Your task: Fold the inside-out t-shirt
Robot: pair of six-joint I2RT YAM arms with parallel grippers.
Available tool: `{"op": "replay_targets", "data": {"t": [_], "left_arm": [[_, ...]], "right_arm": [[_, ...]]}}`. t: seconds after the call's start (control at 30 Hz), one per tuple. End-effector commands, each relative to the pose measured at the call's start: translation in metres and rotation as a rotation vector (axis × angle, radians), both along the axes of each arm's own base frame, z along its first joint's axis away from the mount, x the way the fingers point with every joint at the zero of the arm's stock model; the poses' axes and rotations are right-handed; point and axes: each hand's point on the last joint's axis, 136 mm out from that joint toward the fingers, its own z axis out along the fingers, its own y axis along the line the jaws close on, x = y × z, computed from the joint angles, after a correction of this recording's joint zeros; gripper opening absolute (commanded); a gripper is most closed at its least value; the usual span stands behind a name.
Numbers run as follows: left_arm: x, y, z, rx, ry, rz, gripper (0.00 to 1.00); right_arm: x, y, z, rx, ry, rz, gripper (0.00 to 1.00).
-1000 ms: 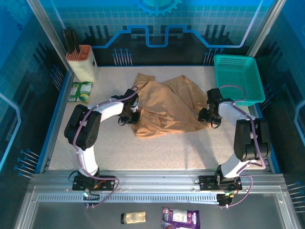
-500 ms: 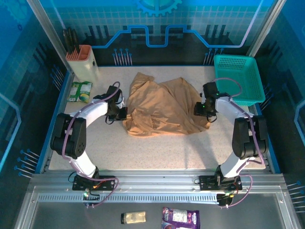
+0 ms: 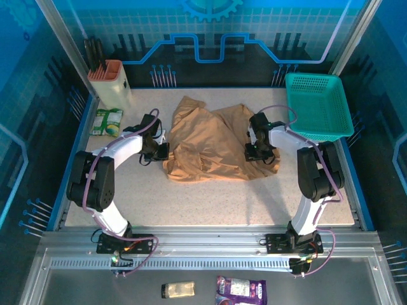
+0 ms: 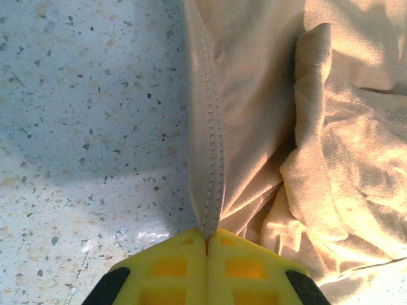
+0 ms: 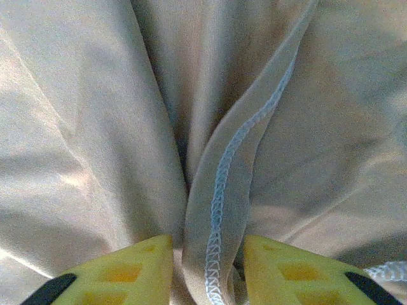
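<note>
Top external view is showing the inside-out t-shirt (image 3: 213, 143) lying crumpled in the middle of the counter (image 3: 222, 197), not yet spread flat. At its left edge the left end effector (image 3: 163, 152) is pinching a stitched hem, pads pressed together. The right end effector (image 3: 255, 152) is closing on a bunched seam on its right side. To my judgement, no fold is made; flattening and all folding are remaining.
</note>
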Motion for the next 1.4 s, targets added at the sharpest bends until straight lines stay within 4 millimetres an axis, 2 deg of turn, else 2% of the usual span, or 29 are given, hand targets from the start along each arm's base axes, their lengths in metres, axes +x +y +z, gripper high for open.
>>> {"op": "replay_targets", "data": {"t": [0.0,0.1,0.17,0.3,0.4,0.5,0.6,0.67,0.8,0.9,1.0,1.1,1.17,1.23,1.33,1.37], "left_arm": [[-0.005,0.001,0.005,-0.012,0.007,-0.021,0.00],[-0.003,0.002,0.005,-0.003,0.001,-0.023,0.00],[0.000,0.005,0.009,-0.008,-0.011,-0.015,0.00],[0.010,0.016,0.028,-0.076,-0.063,0.044,0.00],[0.025,0.033,0.064,-0.166,-0.155,0.125,0.00],[0.038,0.051,0.111,-0.279,-0.267,0.203,0.00],[0.042,0.071,0.161,-0.336,-0.380,0.257,0.00],[0.037,0.083,0.196,-0.352,-0.458,0.283,0.00],[0.021,0.097,0.255,-0.351,-0.609,0.304,0.00],[0.010,0.102,0.279,-0.338,-0.672,0.318,0.00],[0.011,0.100,0.275,-0.349,-0.651,0.315,0.00],[0.023,0.092,0.252,-0.413,-0.580,0.277,0.00],[0.036,0.088,0.212,-0.442,-0.456,0.274,0.00],[0.043,0.076,0.171,-0.448,-0.355,0.253,0.00],[0.045,0.060,0.110,-0.353,-0.224,0.225,0.00],[0.042,0.058,0.090,-0.306,-0.172,0.221,0.09]], "right_arm": [[-0.019,-0.010,-0.005,-0.058,0.049,0.015,0.27],[-0.015,-0.013,0.003,-0.073,0.023,0.011,0.13],[-0.010,-0.013,0.014,-0.073,-0.002,0.010,0.01],[-0.002,-0.018,0.056,-0.091,-0.086,-0.002,0.00],[0.004,-0.030,0.116,-0.084,-0.216,-0.039,0.00],[0.002,-0.050,0.175,-0.038,-0.346,-0.109,0.00],[-0.012,-0.079,0.225,0.007,-0.456,-0.199,0.00],[-0.027,-0.096,0.255,0.033,-0.534,-0.246,0.00],[-0.052,-0.117,0.298,0.047,-0.662,-0.305,0.00],[-0.062,-0.127,0.305,0.042,-0.691,-0.338,0.00],[-0.058,-0.134,0.286,0.042,-0.647,-0.364,0.00],[-0.046,-0.136,0.258,0.061,-0.583,-0.379,0.00],[-0.037,-0.138,0.231,0.061,-0.506,-0.408,0.00],[-0.030,-0.134,0.213,0.083,-0.438,-0.427,0.00],[-0.025,-0.125,0.193,0.041,-0.381,-0.423,0.08],[-0.024,-0.118,0.190,0.035,-0.380,-0.409,0.10]]}}
